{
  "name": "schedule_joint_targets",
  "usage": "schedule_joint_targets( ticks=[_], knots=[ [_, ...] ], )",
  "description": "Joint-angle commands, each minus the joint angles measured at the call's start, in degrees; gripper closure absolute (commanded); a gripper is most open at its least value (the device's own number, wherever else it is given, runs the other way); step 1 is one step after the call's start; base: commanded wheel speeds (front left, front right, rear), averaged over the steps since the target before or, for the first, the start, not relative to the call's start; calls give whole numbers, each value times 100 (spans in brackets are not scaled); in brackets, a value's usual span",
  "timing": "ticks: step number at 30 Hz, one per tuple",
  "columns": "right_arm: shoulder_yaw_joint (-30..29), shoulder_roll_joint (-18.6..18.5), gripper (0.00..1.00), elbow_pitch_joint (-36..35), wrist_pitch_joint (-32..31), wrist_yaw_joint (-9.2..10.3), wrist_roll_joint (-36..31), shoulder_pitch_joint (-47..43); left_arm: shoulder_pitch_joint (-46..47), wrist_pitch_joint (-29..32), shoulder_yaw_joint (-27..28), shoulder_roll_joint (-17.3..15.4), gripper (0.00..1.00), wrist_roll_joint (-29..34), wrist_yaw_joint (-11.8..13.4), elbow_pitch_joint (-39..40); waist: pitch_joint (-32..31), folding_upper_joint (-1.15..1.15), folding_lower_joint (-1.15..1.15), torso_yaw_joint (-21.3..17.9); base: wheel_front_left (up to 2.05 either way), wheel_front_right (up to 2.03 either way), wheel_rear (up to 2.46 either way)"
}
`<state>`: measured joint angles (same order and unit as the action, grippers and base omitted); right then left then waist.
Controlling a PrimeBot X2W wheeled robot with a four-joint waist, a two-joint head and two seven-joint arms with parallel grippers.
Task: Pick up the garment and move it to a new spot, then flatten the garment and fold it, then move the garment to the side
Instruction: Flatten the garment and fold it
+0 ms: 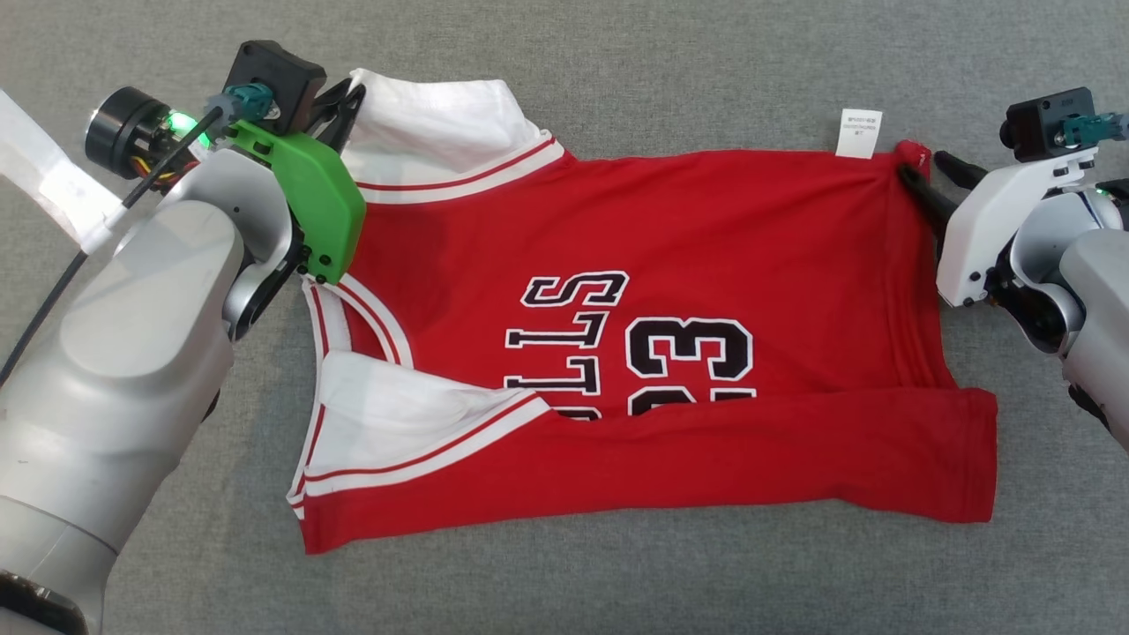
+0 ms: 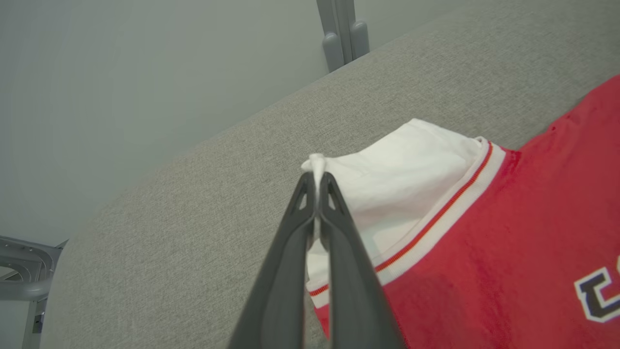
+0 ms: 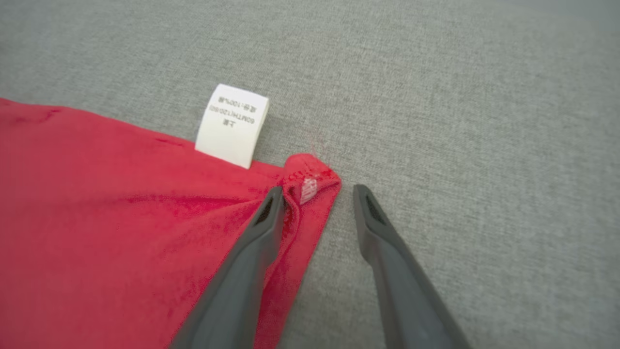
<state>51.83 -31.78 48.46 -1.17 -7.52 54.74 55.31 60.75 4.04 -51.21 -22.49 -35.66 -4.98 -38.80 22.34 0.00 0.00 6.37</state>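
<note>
- Left gripper (image 2: 317, 177), upper left of the head view: fingers pressed together on a pinch of white cloth at the garment's top corner, with a small tuft poking out past the tips.
- Right gripper (image 3: 317, 191), upper right of the head view: fingers parted a moderate way, nothing clamped. One finger lies on the red corner, the other on bare surface just beside it.
- One jersey (image 1: 670, 229), red, spread sideways across the middle of the head view. Black-and-white lettering and "23" partly covered by a folded-over red strip along the bottom.
- Two white, red-trimmed parts of it: upper panel (image 1: 432, 123) at upper left, lower panel (image 1: 397, 414) at lower left.
- One white care label (image 3: 232, 125), sticking out from the top edge near the red corner.
- Grey woven surface (image 1: 617, 70) beneath everything.
- In the left wrist view, a plain pale wall (image 2: 121, 72) beyond the surface's edge, one grey post (image 2: 341, 29) at top centre, and a grey frame (image 2: 24, 271) at lower left.
</note>
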Motion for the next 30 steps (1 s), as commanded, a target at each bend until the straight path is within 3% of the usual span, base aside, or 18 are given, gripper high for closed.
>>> schedule_joint_targets(
  ticks=[1,7,13,21,30],
  knots=[
    [80,-62,100,14,33,7,42,68,-46,-5,39,-56,100,-44,51,-27,15,0,0,-20,0,0,0],
    [297,-152,100,118,261,8,95,388,140,-122,168,-69,100,-52,271,-257,90,0,0,-97,0,0,0],
    [534,-262,100,286,575,9,-33,818,492,-272,226,41,100,-7,326,-654,214,0,0,-161,0,0,0],
    [726,-142,100,731,1268,9,-213,1319,1023,-930,291,330,100,135,481,-1380,264,0,0,-264,0,0,0],
    [1029,-113,100,569,1605,8,-119,950,735,-1327,112,445,100,164,170,-1970,-81,0,0,-330,0,0,0]
  ],
)
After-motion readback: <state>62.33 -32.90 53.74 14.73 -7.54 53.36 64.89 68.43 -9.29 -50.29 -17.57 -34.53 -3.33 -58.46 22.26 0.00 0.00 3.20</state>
